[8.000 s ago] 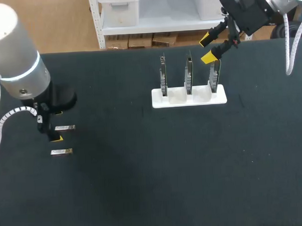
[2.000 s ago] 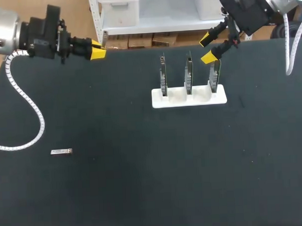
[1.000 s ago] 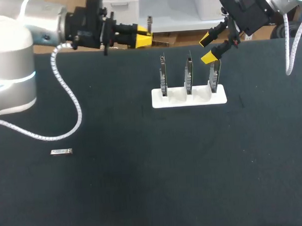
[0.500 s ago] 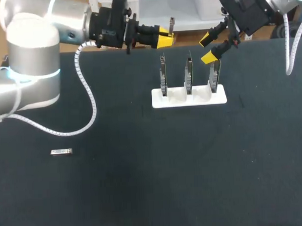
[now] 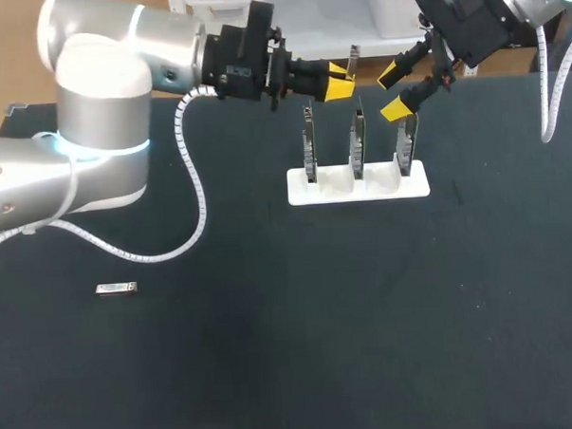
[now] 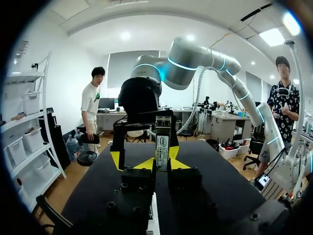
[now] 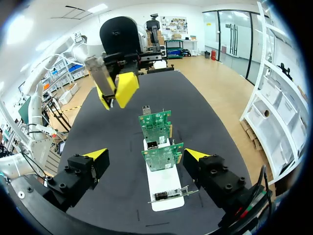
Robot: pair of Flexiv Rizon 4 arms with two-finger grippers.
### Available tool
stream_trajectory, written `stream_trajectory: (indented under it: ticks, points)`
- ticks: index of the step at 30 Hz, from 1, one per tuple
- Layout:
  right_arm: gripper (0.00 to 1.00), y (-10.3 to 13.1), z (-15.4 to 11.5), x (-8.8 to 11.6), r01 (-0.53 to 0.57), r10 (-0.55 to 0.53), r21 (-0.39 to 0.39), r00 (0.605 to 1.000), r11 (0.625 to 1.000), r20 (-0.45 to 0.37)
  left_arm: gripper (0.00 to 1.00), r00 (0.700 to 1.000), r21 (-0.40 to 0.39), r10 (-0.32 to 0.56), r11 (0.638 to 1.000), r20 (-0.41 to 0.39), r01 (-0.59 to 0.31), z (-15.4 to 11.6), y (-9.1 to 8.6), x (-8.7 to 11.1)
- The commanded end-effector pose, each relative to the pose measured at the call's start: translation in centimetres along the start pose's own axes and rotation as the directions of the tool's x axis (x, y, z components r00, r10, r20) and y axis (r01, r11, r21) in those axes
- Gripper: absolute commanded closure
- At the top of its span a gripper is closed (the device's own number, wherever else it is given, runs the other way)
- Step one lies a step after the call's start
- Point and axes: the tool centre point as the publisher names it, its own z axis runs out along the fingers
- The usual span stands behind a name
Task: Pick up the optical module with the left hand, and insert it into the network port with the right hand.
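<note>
Head view: reaching in from the left with the left tool (image 5: 338, 80), pinching an optical module (image 5: 352, 61) upright by its lower end, raised over the far side of the dark surface (image 5: 292, 347). Close behind three circuit boards (image 5: 357, 140), upright in a white holder (image 5: 358, 186). Coming in at the far right with the right tool (image 5: 395, 91), fingers spread, gripping nothing, above the right end of the holder. Near the left edge, well apart from all this, a second module (image 5: 116, 288) lying flat.

Left wrist view: clamped on the optical module from both sides, between the yellow tips, label side toward the camera. Just ahead, the right tool.

Right wrist view: spread wide to either side of the holder and circuit boards below. Beyond the boards, facing the left tool, with the optical module sticking out past its yellow tips.
</note>
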Motion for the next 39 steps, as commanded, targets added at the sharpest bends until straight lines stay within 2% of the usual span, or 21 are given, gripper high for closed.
stream_trajectory:
  ticks: [1, 8, 11, 20, 28, 39]
  points:
    - [0.0, 0.1, 0.0, 0.0, 0.0, 0.0, 0.003, 1.0, 1.0, 0.0, 1.0, 1.0, 0.009, -0.005, 1.0, -0.005, 0.005, 0.5, 1.0, -0.1]
    - [0.0, 0.1, 0.0, 0.0, 0.0, 0.0, 0.003, 1.0, 1.0, 0.0, 1.0, 0.999, -0.007, -0.023, 1.0, -0.024, 0.023, 1.0, 1.6, 0.1]
    - [0.0, 0.1, 0.0, 0.0, 0.0, 0.0, 0.003, 1.0, 1.0, 0.0, 1.0, 0.996, -0.036, 0.012, 0.999, -0.086, -0.016, 1.4, 1.3, 0.0]
    - [0.0, 0.1, 0.0, 0.0, 0.0, 0.0, 0.003, 1.0, 1.0, 0.0, 1.0, 0.994, -0.054, 0.011, 0.998, -0.107, -0.017, 1.7, 1.2, 0.7]
    - [0.0, 0.1, 0.0, 0.0, 0.0, 0.0, 0.003, 1.0, 1.0, 0.0, 1.0, 0.995, -0.069, -0.055, 0.996, -0.085, 0.049, 1.7, 1.8, 1.6]
    - [0.0, 0.1, 0.0, 0.0, 0.0, 0.0, 0.003, 1.0, 1.0, 0.0, 1.0, 0.993, -0.078, -0.072, 0.995, -0.09, 0.065, 2.6, 1.9, 2.6]
